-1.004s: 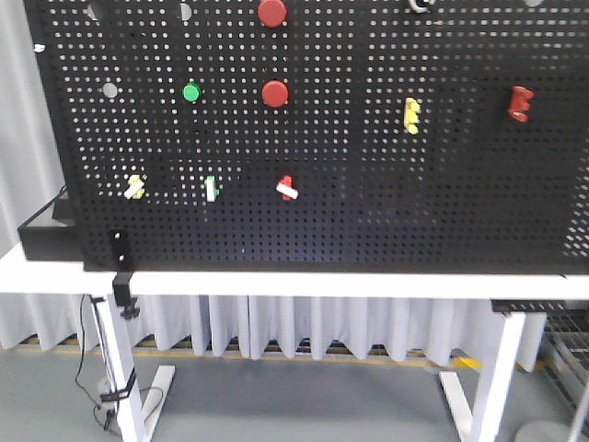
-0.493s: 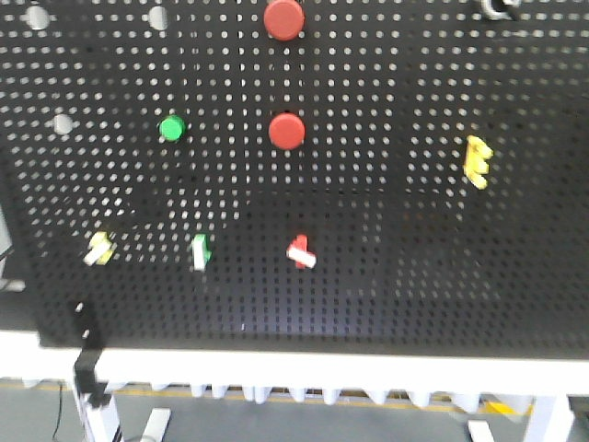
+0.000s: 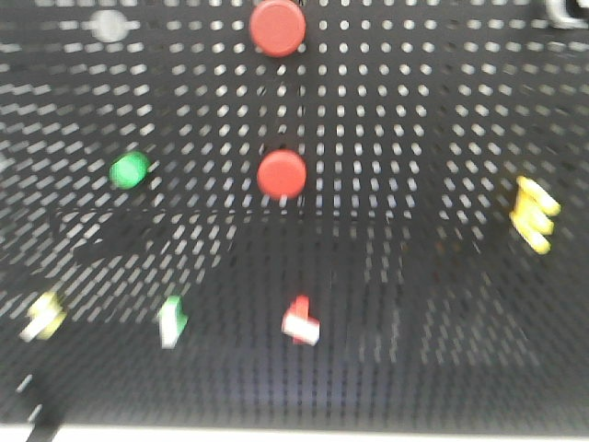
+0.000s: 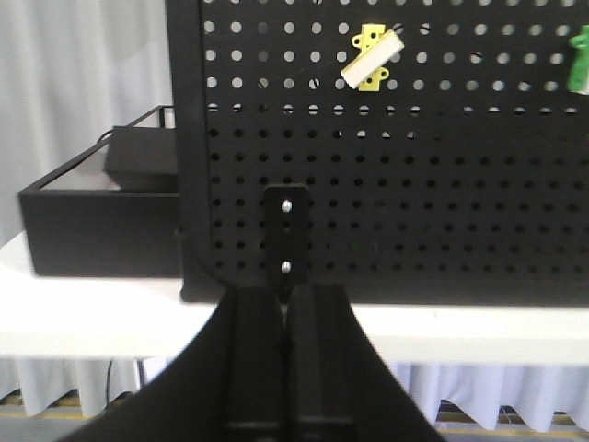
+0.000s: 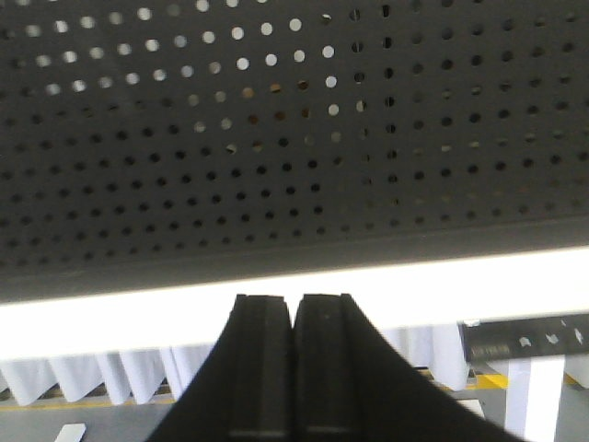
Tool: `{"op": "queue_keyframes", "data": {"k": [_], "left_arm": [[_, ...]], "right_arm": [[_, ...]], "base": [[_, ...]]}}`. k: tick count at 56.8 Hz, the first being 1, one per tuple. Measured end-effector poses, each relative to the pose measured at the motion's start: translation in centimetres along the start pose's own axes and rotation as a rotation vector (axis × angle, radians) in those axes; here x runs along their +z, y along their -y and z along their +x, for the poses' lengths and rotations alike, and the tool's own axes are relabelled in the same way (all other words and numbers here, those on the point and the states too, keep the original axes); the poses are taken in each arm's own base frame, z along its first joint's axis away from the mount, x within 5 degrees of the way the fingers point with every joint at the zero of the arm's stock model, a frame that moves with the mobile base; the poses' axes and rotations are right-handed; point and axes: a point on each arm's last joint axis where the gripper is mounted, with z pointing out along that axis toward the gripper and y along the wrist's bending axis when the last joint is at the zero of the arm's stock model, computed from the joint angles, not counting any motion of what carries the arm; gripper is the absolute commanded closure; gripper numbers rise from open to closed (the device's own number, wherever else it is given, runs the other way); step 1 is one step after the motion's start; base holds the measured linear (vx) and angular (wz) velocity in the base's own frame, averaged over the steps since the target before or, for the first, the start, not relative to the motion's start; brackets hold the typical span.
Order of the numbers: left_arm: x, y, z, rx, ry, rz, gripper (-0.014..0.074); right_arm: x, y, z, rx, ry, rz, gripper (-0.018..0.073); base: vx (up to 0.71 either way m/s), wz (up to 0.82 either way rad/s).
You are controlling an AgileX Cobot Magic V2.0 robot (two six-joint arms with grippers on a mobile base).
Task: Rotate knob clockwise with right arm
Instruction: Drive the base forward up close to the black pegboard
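Observation:
A black pegboard (image 3: 414,304) fills the front view, which is blurred. Along its lower part sit three small knobs with white bars: a yellow knob (image 3: 43,316), a green knob (image 3: 171,320) and a red knob (image 3: 301,321). No gripper shows in the front view. My left gripper (image 4: 285,299) is shut and empty, below the board's lower left corner; the yellow knob (image 4: 372,59) and the green knob (image 4: 580,60) show above it. My right gripper (image 5: 294,308) is shut and empty, facing the board's bottom edge and the white table edge (image 5: 110,318); no knob shows in its view.
Two round red buttons (image 3: 278,26) (image 3: 282,173), a green button (image 3: 129,169) and a yellow clip (image 3: 535,214) are on the board. A black box (image 4: 92,212) stands on the table left of the board. A black bracket (image 4: 285,239) holds the board's foot.
The front view has closed in on the pegboard: knobs and buttons look larger and have spread outward, and the table legs have dropped out of view.

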Motion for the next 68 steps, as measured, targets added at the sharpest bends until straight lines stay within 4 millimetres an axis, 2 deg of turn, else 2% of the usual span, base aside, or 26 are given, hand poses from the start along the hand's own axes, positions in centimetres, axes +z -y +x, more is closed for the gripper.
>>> {"op": "queue_keyframes", "data": {"k": [22,68], "left_arm": [[0.0,0.0,0.0,0.0,0.0,0.0,0.0603],[0.0,0.0,0.0,0.0,0.0,0.0,0.0603]], "right_arm": [[0.0,0.0,0.01,0.0,-0.002,0.0,0.0568],[0.0,-0.02,-0.07,0.0,0.007,-0.002,0.0568]], "base": [[0.15,-0.04],[0.0,0.0]]}}
